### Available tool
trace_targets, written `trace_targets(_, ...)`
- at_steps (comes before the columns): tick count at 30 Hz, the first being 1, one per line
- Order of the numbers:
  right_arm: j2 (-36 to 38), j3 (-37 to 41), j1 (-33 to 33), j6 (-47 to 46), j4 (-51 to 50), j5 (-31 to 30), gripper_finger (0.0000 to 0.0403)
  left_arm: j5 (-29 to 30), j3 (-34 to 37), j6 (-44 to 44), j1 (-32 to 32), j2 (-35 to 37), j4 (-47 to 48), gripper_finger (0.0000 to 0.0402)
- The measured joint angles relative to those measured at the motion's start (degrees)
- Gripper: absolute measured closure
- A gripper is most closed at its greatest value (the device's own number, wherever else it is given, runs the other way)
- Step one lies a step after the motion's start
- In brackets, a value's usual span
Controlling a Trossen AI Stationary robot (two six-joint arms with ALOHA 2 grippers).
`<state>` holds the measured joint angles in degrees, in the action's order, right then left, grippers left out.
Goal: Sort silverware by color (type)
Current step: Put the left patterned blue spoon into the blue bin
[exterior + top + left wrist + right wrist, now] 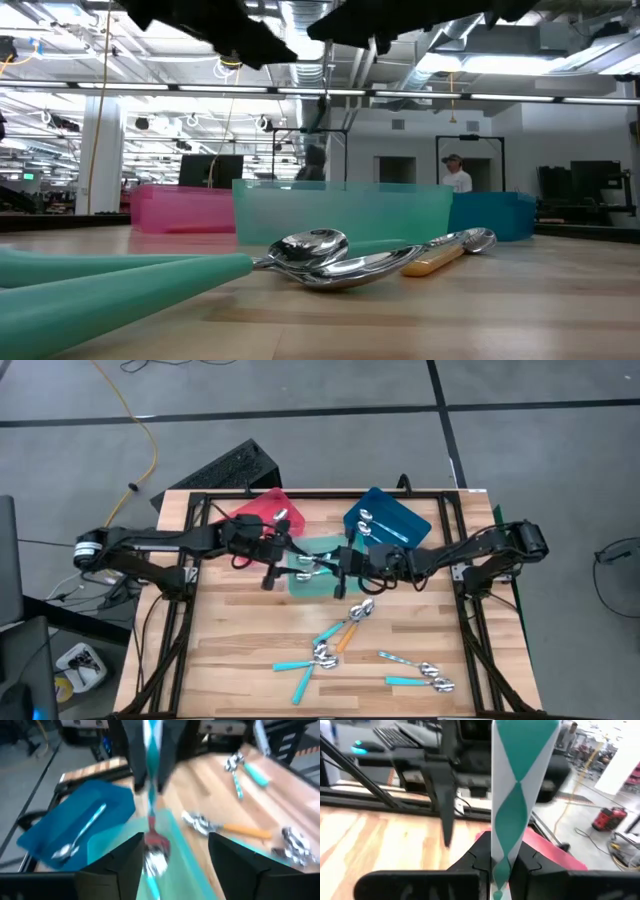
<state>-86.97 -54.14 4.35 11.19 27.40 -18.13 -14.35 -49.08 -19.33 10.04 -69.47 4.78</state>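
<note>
**Teal spoon held over the teal tray**

The right gripper [345,565] is clamped on the handle of a teal-and-white spoon [512,805], hanging high above the teal tray [310,582] at the table's middle. The left gripper [272,563] hovers at that tray's far-left edge with its fingers spread and the spoon's bowl end between them. A red tray [262,512] sits just beyond the teal tray on one side, and a blue tray [390,520], already holding pale-handled spoons, on the other.

The loose silverware [340,640] lies nearer than the teal tray, the nearest bowls almost at its edge: teal and orange handles tangled together, metal bowls overlapping.

These spoons look light and rigid, with polished bowls likely to slip under the fingers. The coloured handle is probably the better place to grip, mid-length, where it is flat and free of its neighbours. Where spoons cross, lifting one may drag another along.
</note>
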Motion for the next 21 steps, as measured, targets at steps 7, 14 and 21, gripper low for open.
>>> trace_targets(7,1.6,-1.5,-2.8,-2.9,-8.4,-12.1,0.0348,7.3,0.1,1.5,0.0,7.2,16.2,0.0184)
trace_targets(14,2.2,-13.5,-11.8,-9.0,-42.2,-15.7,0.0348,7.6,0.1,7.1,0.0,12.7,21.3,0.0184)
trace_targets(21,2.1,-17.4,-22.6,-14.8,-59.7,-14.7,0.0348,7.6,0.1,9.2,0.0,16.3,25.0,0.0184)
